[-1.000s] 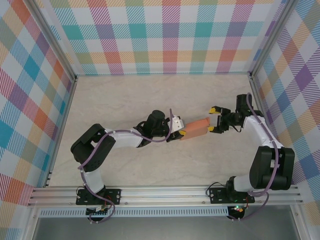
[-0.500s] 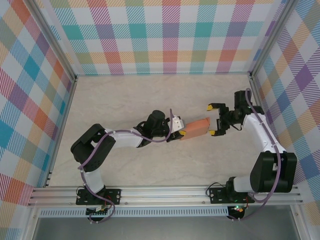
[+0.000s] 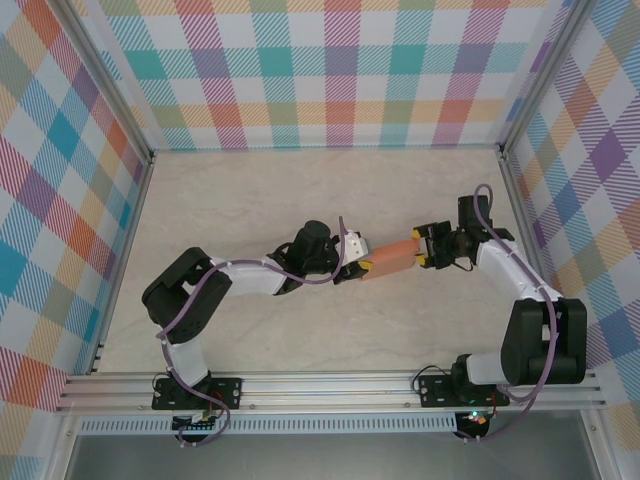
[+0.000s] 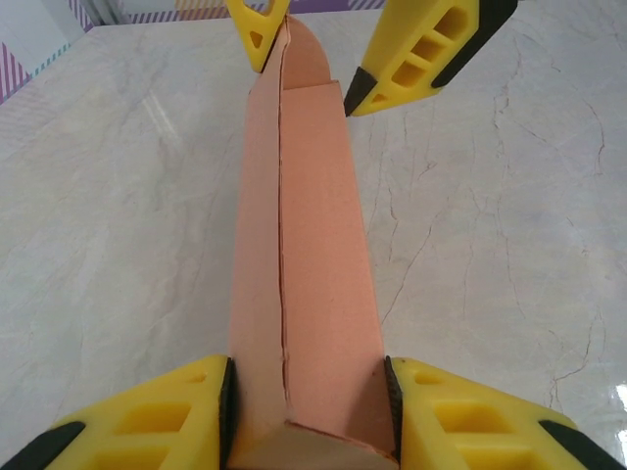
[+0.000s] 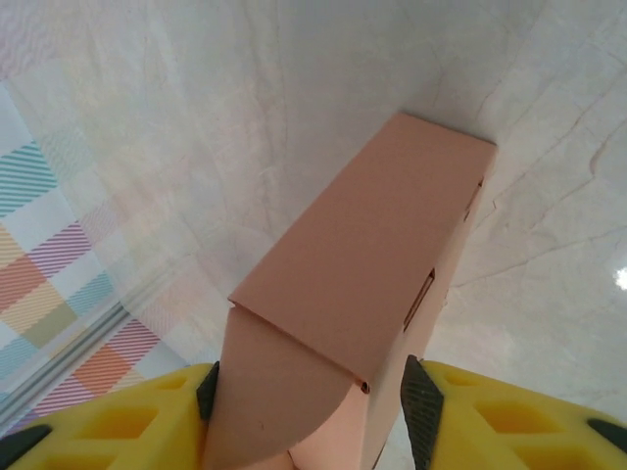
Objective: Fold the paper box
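The left gripper (image 4: 306,382) has its jaws partway closed, snug on both walls of the paper box (image 3: 390,257). The box (salmon-orange, long and slim) bridges jaw to jaw, and the right gripper (image 5: 310,392) is closing around its other end.

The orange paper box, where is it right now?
In the top view the paper box sits near the middle of the table, slightly right, one end between the left fingers and the other between the right fingers.

paper box (image 3: 391,257), gripped at one end
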### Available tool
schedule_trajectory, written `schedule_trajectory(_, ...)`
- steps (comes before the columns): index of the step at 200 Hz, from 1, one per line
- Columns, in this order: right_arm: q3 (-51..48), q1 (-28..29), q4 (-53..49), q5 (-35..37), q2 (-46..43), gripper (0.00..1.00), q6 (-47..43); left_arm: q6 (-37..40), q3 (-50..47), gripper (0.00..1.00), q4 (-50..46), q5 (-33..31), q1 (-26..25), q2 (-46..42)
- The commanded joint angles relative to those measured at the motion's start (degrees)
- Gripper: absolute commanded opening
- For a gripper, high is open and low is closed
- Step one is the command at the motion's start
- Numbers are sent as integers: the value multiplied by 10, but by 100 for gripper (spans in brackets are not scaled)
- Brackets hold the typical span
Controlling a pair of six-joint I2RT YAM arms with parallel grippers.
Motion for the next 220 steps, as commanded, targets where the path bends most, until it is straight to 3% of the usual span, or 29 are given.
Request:
schedule_trajectory(1, -48, -2, 21, 26, -9, 47, -1, -23, -12, 32, -81, -21, -10, 35)
schedule_trajectory(51, -103, -2, 73, 66, -11, 45, -41, -25, -13, 32, -83, -24, -11, 39)
schedule_trajectory(101, -70, -4, 2, 58, -71, 59, -66, -26, -13, 32, -86, -33, -11, 41)
schedule_trajectory(116, -19, 3, -58, 75, -82, 65, -135, -25, -13, 32, -85, -31, -11, 42)
schedule_trajectory(142, 101, 45, -192, 177, -60, 71, -318, -21, -16, 32, -78, -24, -11, 40)
schedule_trajectory(173, 229, 69, -299, 210, 11, 62, -470, -14, -17, 32, -82, -29, -11, 42)
schedule_trajectory(187, 262, 74, -304, 192, 35, 47, -511, -13, -16, 32, -83, -29, -11, 42)
schedule_trajectory(202, 284, 74, -300, 152, 59, 40, -545, -12, -16, 32, -83, -31, -11, 44)
schedule_trajectory(212, 289, 74, -297, 137, 73, 27, -551, -12, -15, 32, -83, -31, -11, 44)
schedule_trajectory(220, 288, 74, -291, 127, 85, 25, -555, -13, -14, 32, -84, -32, -11, 44)
